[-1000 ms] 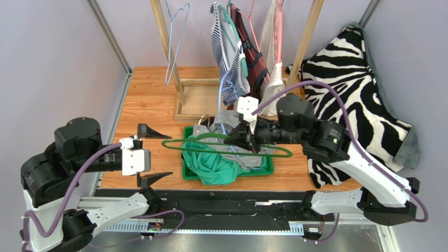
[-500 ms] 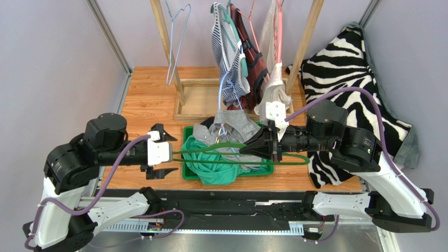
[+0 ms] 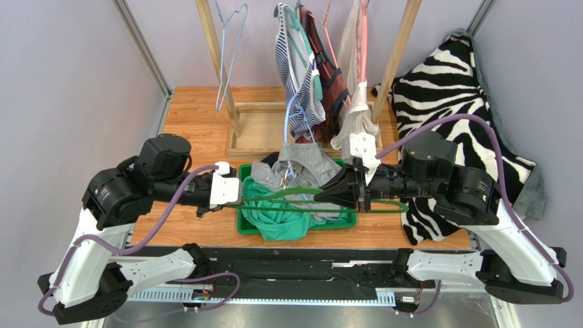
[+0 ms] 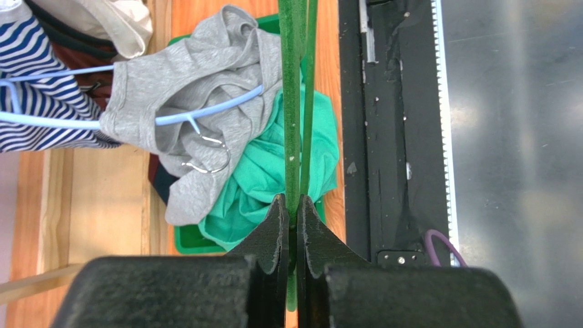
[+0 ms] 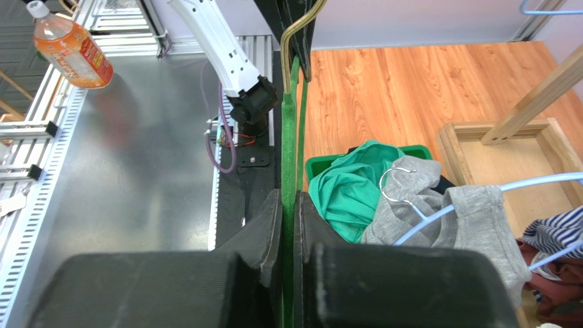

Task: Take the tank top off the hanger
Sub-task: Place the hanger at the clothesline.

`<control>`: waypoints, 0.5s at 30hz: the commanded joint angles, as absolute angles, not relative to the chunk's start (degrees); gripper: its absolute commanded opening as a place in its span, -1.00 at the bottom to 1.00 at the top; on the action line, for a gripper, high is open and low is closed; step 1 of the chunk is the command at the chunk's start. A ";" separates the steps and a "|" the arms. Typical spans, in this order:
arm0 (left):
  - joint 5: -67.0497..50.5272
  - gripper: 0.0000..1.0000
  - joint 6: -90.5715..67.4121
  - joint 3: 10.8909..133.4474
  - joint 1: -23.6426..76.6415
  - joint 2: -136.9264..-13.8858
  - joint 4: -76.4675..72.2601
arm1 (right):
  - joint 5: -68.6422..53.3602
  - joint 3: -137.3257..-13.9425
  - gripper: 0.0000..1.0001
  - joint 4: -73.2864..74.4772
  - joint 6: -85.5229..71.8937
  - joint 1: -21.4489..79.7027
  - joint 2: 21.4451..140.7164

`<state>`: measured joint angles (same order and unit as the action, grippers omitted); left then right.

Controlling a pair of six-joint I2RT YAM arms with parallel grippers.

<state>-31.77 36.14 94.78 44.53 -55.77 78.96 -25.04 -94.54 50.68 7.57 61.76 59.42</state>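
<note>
Tank top (image 3: 277, 217) looks off, heaped in the bin (image 3: 345, 223) mid-frame; left end effector (image 4: 293, 205) and right end effector (image 5: 289, 198) both clenched on the hanger (image 3: 390, 205). Nearly done, I reckon.

Pale lilac walls (image 3: 68, 82) left and right, wooden tabletop (image 3: 191, 130), wooden rack post (image 3: 394, 58) far back, zebra-print throw (image 3: 445, 96) right, perhaps draping a chair.

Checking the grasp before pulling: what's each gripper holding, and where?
Both hold the green hanger: left fingers on its left end, right fingers near its middle.
</note>
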 commanded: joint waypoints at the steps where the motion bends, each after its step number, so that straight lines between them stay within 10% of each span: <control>1: -34.90 -1.00 36.66 95.28 44.74 -57.22 87.55 | -19.89 -92.83 -0.80 39.48 6.51 61.70 57.40; 5: -27.37 -1.00 28.85 93.26 44.56 -56.43 82.36 | -0.93 -88.69 0.33 30.61 6.94 61.70 55.72; 15: -11.34 -1.00 23.56 89.65 41.92 -54.14 74.53 | -10.72 -99.13 1.00 40.95 6.95 62.84 61.96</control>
